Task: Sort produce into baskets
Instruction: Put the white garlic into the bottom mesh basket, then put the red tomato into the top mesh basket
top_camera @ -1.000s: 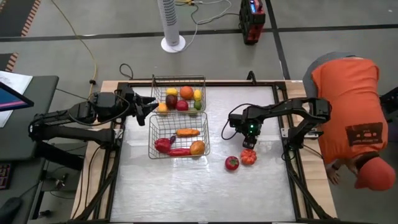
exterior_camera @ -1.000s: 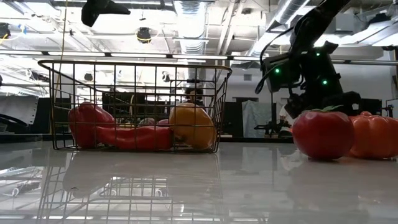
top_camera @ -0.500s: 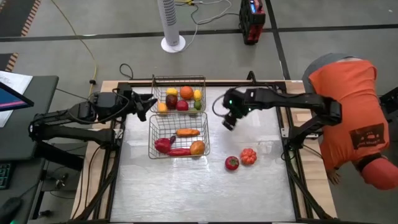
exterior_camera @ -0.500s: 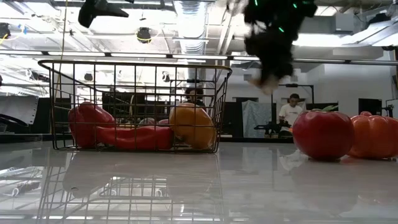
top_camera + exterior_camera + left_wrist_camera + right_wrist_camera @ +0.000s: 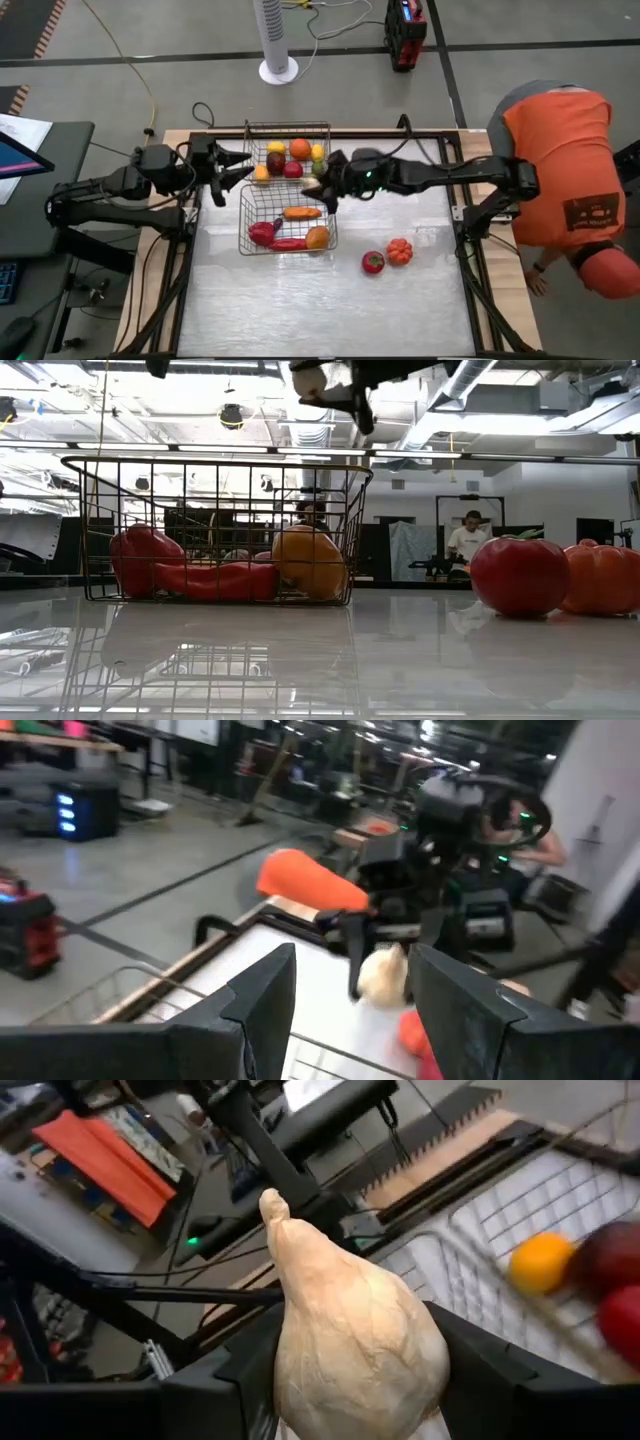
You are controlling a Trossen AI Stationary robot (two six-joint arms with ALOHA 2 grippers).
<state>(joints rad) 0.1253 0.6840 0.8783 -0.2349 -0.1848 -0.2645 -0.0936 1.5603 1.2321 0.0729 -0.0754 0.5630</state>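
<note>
Right gripper (image 5: 326, 185) is moved left from red tomato (image 5: 373, 263) and orange one (image 5: 400, 251) on counter (image 5: 400, 310). Pale garlic bulb (image 5: 350, 1345) is clamped in it, carried high by baskets (image 5: 285, 240). Drop likely next. Left gripper (image 5: 240, 168) is held spread by far basket.

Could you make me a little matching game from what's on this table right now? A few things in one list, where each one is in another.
Things:
1. pale garlic bulb
2. carrot
3. red tomato
4. orange

Places:
A. bare tabletop, outside both baskets
B. far basket
C. near basket
D. held in the right tool, above the baskets

Pairs: 1-D, 2-C, 3-A, 4-B
</note>
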